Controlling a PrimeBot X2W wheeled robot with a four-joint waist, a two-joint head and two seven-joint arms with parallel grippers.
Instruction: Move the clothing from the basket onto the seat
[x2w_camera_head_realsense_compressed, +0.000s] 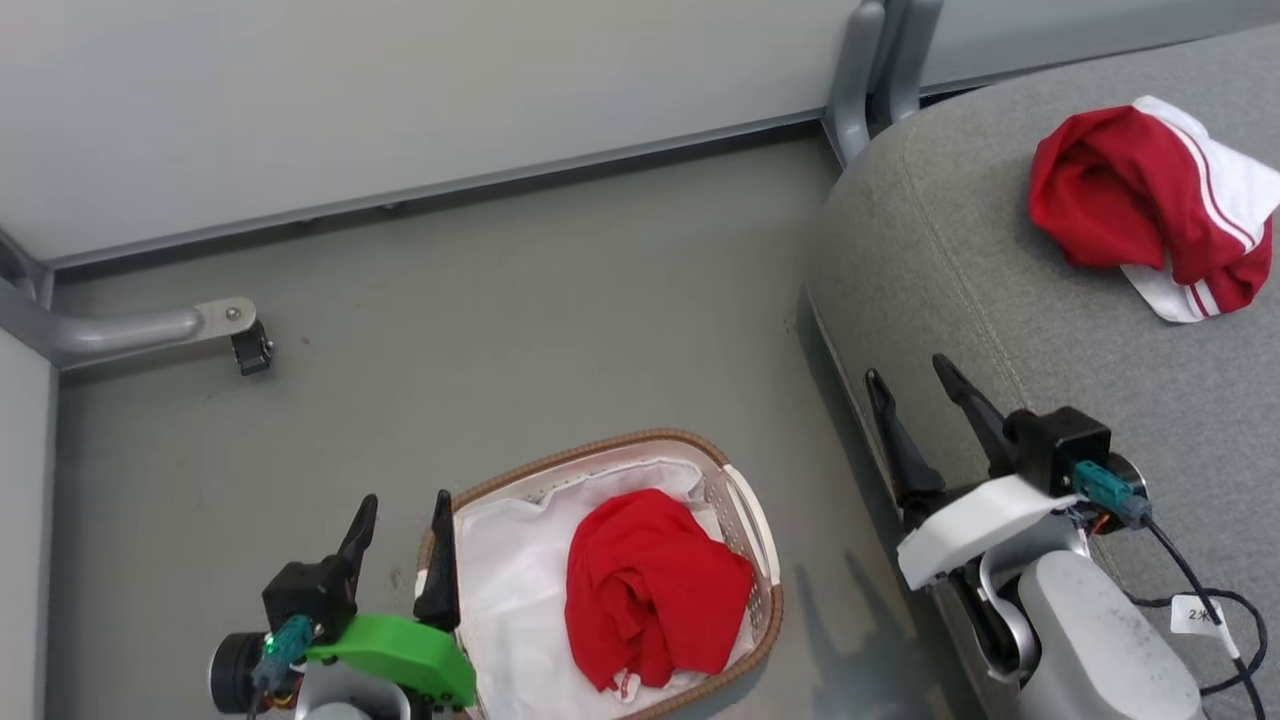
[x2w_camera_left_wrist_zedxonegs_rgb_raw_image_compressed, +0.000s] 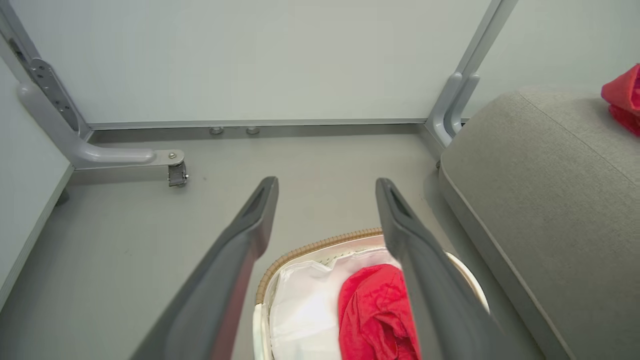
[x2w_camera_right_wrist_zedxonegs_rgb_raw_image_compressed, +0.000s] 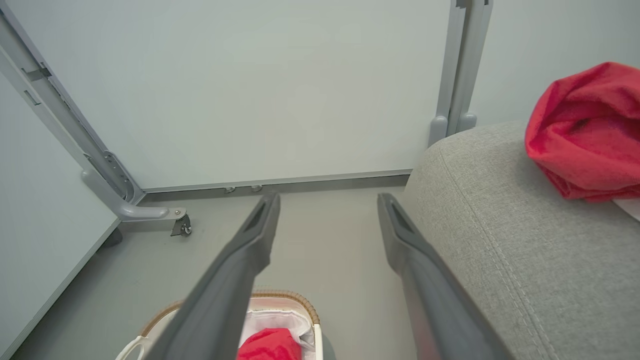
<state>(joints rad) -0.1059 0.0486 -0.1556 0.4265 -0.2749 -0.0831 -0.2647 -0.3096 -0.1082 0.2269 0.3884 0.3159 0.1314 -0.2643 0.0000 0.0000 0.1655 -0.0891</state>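
Basket (x2w_camera_head_realsense_compressed: 600, 445) on the floor (x2w_camera_head_realsense_compressed: 500, 330), holding a plain red garment (x2w_camera_head_realsense_compressed: 650, 590) on its white liner (x2w_camera_head_realsense_compressed: 500, 570); striped red garment (x2w_camera_head_realsense_compressed: 1130, 200) lying on the grey seat (x2w_camera_head_realsense_compressed: 950, 250). Left gripper (x2w_camera_head_realsense_compressed: 406, 498) by the basket's left rim, right gripper (x2w_camera_head_realsense_compressed: 908, 368) over the seat's edge, both spread wide and empty.

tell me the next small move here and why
Probably bring the left gripper rightward and down onto the plain red garment. That garment lies in the basket, while the striped garment is already on the seat. Both grippers are open and empty, and the left one sits nearest, at the basket's left rim; the right gripper is over the seat edge.
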